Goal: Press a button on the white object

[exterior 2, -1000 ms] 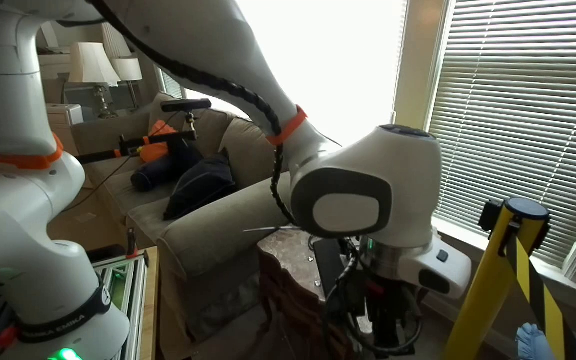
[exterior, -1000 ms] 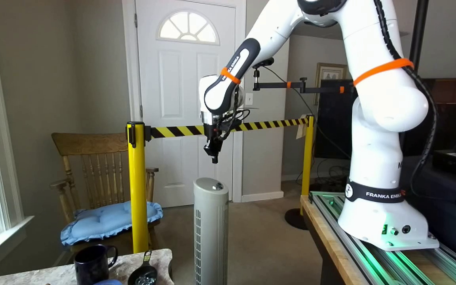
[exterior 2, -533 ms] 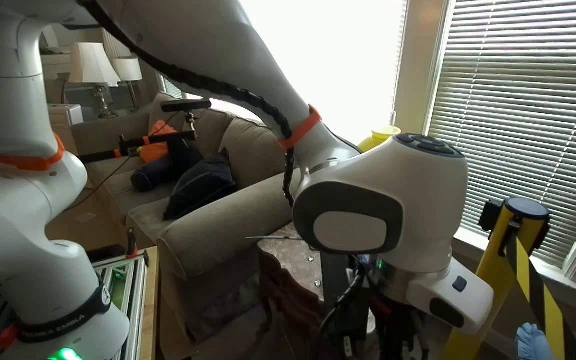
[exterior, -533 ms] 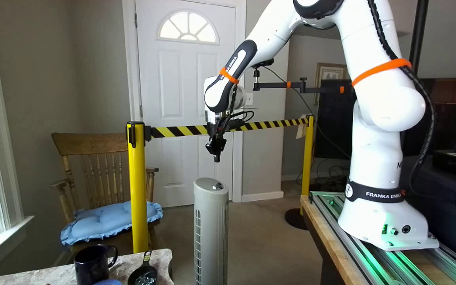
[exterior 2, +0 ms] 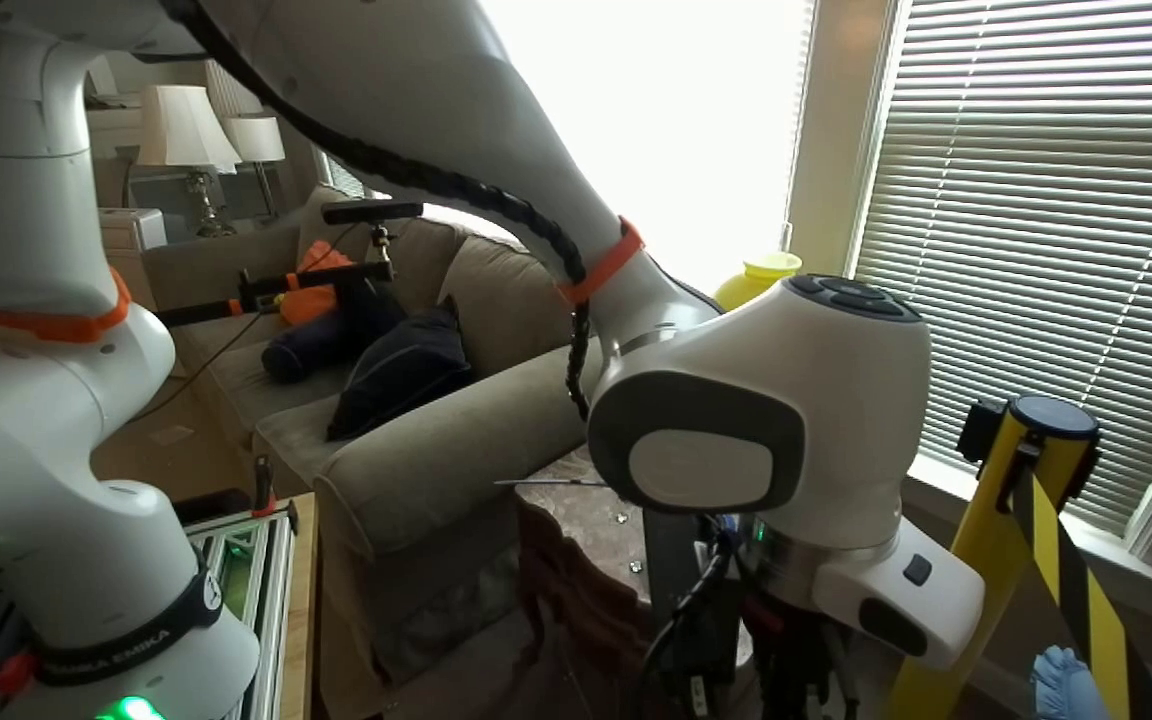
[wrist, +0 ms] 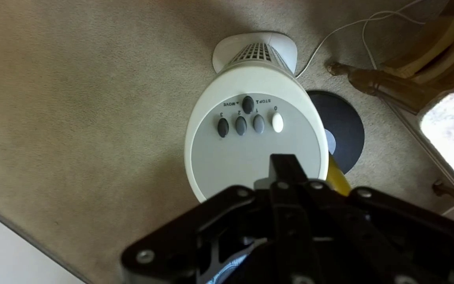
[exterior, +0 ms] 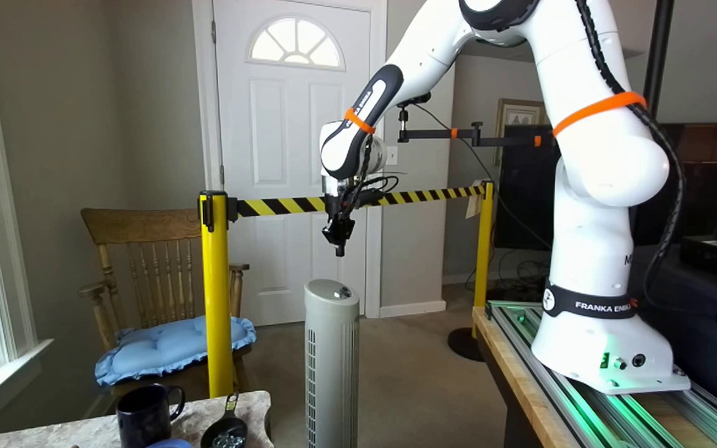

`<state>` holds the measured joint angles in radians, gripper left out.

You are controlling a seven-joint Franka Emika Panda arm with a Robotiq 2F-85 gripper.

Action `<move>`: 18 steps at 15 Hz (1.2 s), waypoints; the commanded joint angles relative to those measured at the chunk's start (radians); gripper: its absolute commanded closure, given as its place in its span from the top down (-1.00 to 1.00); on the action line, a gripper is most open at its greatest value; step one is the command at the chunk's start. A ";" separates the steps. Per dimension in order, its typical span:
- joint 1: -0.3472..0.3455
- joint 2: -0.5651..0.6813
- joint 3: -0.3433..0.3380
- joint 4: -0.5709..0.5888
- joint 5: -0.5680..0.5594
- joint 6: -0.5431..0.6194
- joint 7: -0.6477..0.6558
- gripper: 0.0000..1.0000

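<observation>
The white object is a slim, ribbed tower fan (exterior: 332,367) standing upright on the floor in an exterior view. The wrist view looks down on its oval top (wrist: 231,161). A row of oval buttons there runs from dark grey (wrist: 223,127) marked 3 to white (wrist: 278,122) marked 0. A further dark button (wrist: 248,104) sits between MOVE and STOP. My gripper (wrist: 284,157) is shut with nothing held. Its fingertips overlap the blank part of the panel in the wrist view. In an exterior view the gripper (exterior: 340,250) hangs above the fan top, apart from it.
A yellow post (exterior: 216,298) with striped tape (exterior: 277,206) and a wooden chair (exterior: 147,249) stand behind. A stone-topped table (exterior: 84,429) bears a dark mug (exterior: 145,417) and a small pan (exterior: 224,429). A sofa (exterior 2: 456,440) shows in an exterior view.
My shut gripper and wrist shifted sideways over the fan, rightward in both exterior views, mostly between one second and half a second ago. Since then it has barely moved, slightly lower. The fan has not moved.
</observation>
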<state>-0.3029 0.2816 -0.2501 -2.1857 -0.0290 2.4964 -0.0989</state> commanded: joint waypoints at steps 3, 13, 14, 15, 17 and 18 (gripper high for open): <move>0.012 0.062 -0.002 0.000 -0.009 0.092 0.028 -1.00; 0.018 0.163 -0.021 0.015 -0.022 0.141 0.073 -1.00; 0.021 0.172 -0.026 0.016 -0.027 0.152 0.082 -1.00; 0.022 0.184 -0.029 0.021 -0.029 0.157 0.088 -1.00; 0.026 0.202 -0.038 0.024 -0.037 0.182 0.104 -1.00; 0.027 0.214 -0.041 0.027 -0.038 0.201 0.109 -1.00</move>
<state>-0.2980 0.4464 -0.2652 -2.1775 -0.0379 2.6440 -0.0390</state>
